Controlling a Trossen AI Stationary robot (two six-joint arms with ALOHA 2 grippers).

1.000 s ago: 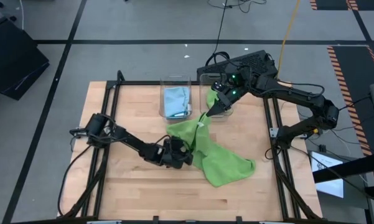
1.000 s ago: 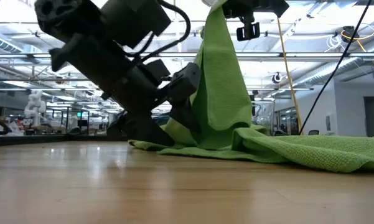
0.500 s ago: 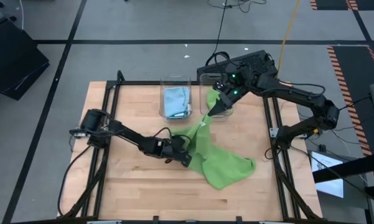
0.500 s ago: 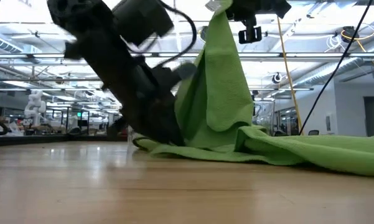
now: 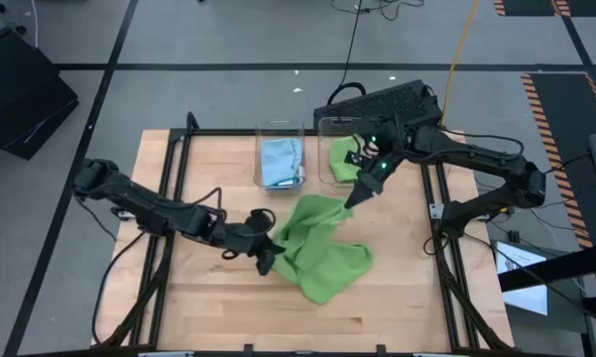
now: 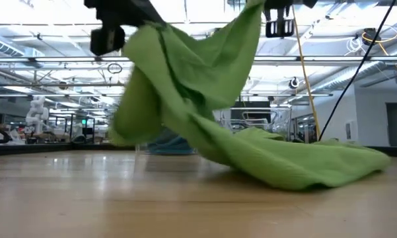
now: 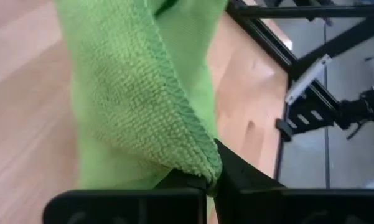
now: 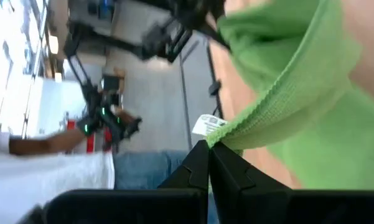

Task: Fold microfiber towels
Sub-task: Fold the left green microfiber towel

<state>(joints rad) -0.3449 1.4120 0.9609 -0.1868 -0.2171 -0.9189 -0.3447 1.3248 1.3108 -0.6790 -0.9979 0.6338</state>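
While the high view lays out the whole wooden worktop (image 5: 198,297), it gives little on either grip: the left hand (image 5: 265,260) sits at the near-left edge of the lime green towel (image 5: 317,253), the right hand (image 5: 356,194) at its far-right corner, and the cloth lies crumpled between them at mid-worktop. The left wrist view settles the left grip: both dark fingers (image 7: 236,177) pinched closed on a hemmed edge of the green cloth. The right wrist view does likewise, fingers (image 8: 199,165) clamped tight on a hem beside a small white label (image 8: 206,124); behind, a person in a white top and jeans (image 8: 56,168) shows. Only the low view shows height: two corners are raised off the wood, the rest draped down onto it. From above only, two clear bins (image 5: 278,134) stand at the far side, one with a light blue towel (image 5: 282,162), one with another green towel (image 5: 343,159).
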